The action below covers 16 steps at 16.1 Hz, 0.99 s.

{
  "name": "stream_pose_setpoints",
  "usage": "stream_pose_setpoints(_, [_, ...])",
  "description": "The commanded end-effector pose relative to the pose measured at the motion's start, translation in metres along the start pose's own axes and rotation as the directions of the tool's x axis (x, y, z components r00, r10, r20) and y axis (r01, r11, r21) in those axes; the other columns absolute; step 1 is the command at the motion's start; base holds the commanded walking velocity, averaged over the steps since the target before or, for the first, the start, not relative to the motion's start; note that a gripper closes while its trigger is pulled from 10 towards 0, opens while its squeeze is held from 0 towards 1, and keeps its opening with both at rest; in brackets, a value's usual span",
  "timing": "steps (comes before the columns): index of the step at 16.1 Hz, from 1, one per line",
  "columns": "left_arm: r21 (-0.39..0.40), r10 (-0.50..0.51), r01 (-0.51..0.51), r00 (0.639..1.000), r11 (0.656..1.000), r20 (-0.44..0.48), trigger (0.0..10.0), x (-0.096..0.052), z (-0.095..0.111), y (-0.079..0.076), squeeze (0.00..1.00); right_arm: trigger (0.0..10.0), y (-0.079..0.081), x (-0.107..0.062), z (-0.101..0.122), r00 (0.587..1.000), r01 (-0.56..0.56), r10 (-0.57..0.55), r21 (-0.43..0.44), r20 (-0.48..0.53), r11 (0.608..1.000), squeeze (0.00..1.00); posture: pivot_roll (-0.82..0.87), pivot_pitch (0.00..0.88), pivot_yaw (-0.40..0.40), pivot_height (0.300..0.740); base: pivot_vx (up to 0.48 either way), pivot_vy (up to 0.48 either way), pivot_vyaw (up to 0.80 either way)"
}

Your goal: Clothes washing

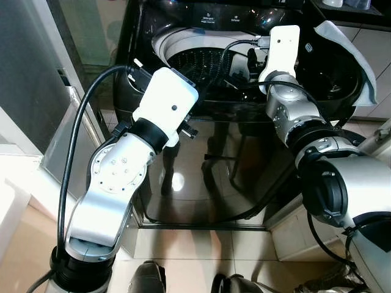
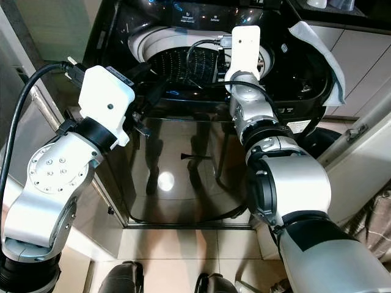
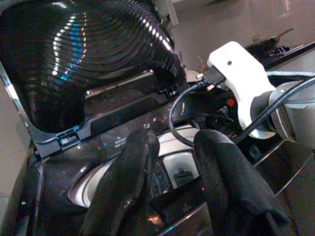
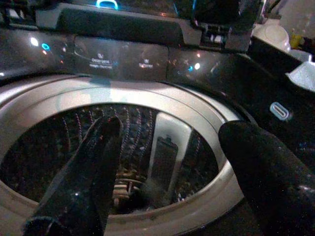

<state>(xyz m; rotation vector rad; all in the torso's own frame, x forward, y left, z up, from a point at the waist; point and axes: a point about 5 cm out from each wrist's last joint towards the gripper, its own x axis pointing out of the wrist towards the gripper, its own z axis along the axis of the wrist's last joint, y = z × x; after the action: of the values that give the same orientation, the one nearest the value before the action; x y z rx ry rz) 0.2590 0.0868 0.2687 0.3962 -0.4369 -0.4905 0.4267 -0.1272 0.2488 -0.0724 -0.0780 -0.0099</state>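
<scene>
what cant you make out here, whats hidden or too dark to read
- Drum floor: right wrist view, dark and partly behind the right gripper, whose fingers are spread; whether clothes lie inside cannot be told.
- Panel labels: eye views, too small to read.
- Left gripper tips: eye views, hidden behind its own white wrist; the left wrist view shows the fingers apart.
- White cloth on the right: cut off by the edge, right wrist view.

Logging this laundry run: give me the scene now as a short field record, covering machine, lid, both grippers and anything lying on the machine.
machine: black top-load washing machine, drum open to view
lid: raised
right gripper: open, over the drum mouth
left gripper: open, at the machine's front edge, holding nothing
white cloth: draped over the machine's right side
drum contents: too dark to tell
</scene>
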Motion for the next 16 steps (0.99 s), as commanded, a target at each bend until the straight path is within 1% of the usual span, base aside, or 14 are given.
stream_pose_setpoints(1, [0.029, 0.005, -0.006, 1.0, 1.0, 0.029, 10.0, 0.0, 0.005, -0.001, 0.0, 10.0, 0.002, 0.004, 0.035, 0.99, -0.035, 0.031, 0.03, 0.136, 0.999, 1.0, 0.27, 0.118, -0.098, 0.74, 0.0, 0.0, 0.0])
stream_pose_setpoints(2, [0.055, 0.059, -0.059, 0.998, 0.997, 0.012, 10.0, -0.002, -0.002, 0.003, 0.0, 10.0, 0.002, 0.002, 0.051, 0.965, -0.051, 0.054, -0.021, 0.257, 0.999, 0.0, 0.26, 0.08, -0.112, 0.74, 0.0, 0.0, 0.0])
stream_pose_setpoints(3, [0.06, 0.085, -0.085, 0.996, 0.995, -0.002, 10.0, -0.004, -0.006, 0.005, 0.0, 10.0, -0.001, 0.001, 0.053, 0.954, -0.033, 0.042, -0.036, 0.297, 0.999, 0.0, 0.25, 0.075, -0.114, 0.74, 0.0, 0.0, 0.0])
stream_pose_setpoints(4, [0.061, 0.153, -0.151, 0.988, 0.987, -0.034, 10.0, -0.009, -0.015, 0.008, 0.0, 10.0, -0.008, -0.004, 0.052, 0.93, 0.002, 0.011, -0.034, 0.367, 0.999, 0.0, 0.23, 0.054, -0.113, 0.74, 0.0, 0.0, 0.0])
stream_pose_setpoints(5, [0.059, 0.239, -0.235, 0.968, 0.97, -0.072, 10.0, -0.014, -0.025, 0.012, 0.0, 10.0, -0.012, -0.013, 0.041, 0.899, 0.027, 0.006, -0.069, 0.438, 0.997, 0.0, 0.19, 0.03, -0.105, 0.74, 0.0, 0.0, 0.0])
stream_pose_setpoints(6, [0.056, 0.28, -0.275, 0.955, 0.96, -0.096, 10.0, -0.017, -0.033, 0.014, 0.0, 10.0, -0.014, -0.025, 0.03, 0.873, 0.036, 0.015, -0.095, 0.487, 0.995, 0.0, 0.16, 0.011, -0.1, 0.74, 0.0, 0.0, 0.0])
stream_pose_setpoints(7, [0.08, 0.311, -0.304, 0.945, 0.949, -0.102, 10.0, -0.019, -0.037, 0.017, 0.0, 10.0, -0.018, -0.035, 0.022, 0.864, 0.035, 0.008, -0.077, 0.503, 0.996, 0.0, 0.15, 0.002, -0.099, 0.74, 0.0, 0.0, 0.0])
stream_pose_setpoints(8, [0.086, 0.337, -0.329, 0.934, 0.941, -0.119, 10.0, -0.021, -0.045, 0.018, 0.0, 10.0, -0.024, -0.053, 0.01, 0.858, 0.041, -0.014, -0.043, 0.513, 0.998, 0.0, 0.13, 0.0, -0.097, 0.74, 0.0, 0.0, 0.0])
stream_pose_setpoints(9, [0.094, 0.356, -0.347, 0.926, 0.933, -0.125, 10.0, -0.022, -0.049, 0.019, 0.0, 10.0, -0.026, -0.062, 0.001, 0.865, 0.044, -0.018, -0.039, 0.501, 0.998, 0.0, 0.11, 0.0, -0.093, 0.74, 0.0, 0.0, 0.0])
stream_pose_setpoints(10, [0.095, 0.361, -0.351, 0.922, 0.932, -0.139, 10.0, -0.025, -0.057, 0.017, 0.0, 10.0, -0.03, -0.086, -0.026, 0.887, 0.036, 0.009, -0.088, 0.462, 0.995, 0.0, 0.1, 0.0, -0.082, 0.74, 0.0, 0.0, 0.0])
stream_pose_setpoints(11, [0.098, 0.326, -0.313, 0.929, 0.945, -0.177, 10.0, -0.033, -0.067, 0.01, 0.0, 10.0, -0.036, -0.108, -0.063, 0.925, 0.013, 0.041, -0.139, 0.378, 0.99, 0.0, 0.09, 0.0, -0.079, 0.74, 0.0, 0.0, 0.0])
stream_pose_setpoints(13, [0.117, 0.281, -0.257, 0.911, 0.959, -0.303, 10.0, -0.053, -0.095, -0.002, 0.0, 10.0, -0.032, -0.136, -0.121, 0.978, -0.081, 0.109, -0.16, 0.176, 0.984, 0.0, 0.07, 0.0, -0.059, 0.74, 0.0, 0.0, 0.0])
stream_pose_setpoints(15, [0.102, 0.253, -0.232, 0.881, 0.967, -0.401, 10.0, -0.065, -0.118, -0.014, 0.0, 10.0, -0.026, -0.138, -0.144, 0.987, -0.134, 0.144, -0.129, 0.067, 0.983, 0.0, 0.06, 0.0, -0.044, 0.74, 0.0, 0.0, 0.0])
stream_pose_setpoints(16, [0.111, 0.262, -0.238, 0.87, 0.965, -0.418, 10.0, -0.064, -0.126, -0.017, 0.0, 10.0, -0.022, -0.13, -0.144, 0.988, -0.14, 0.146, -0.107, 0.048, 0.984, 0.0, 0.05, 0.0, -0.037, 0.74, 0.0, 0.0, 0.0])
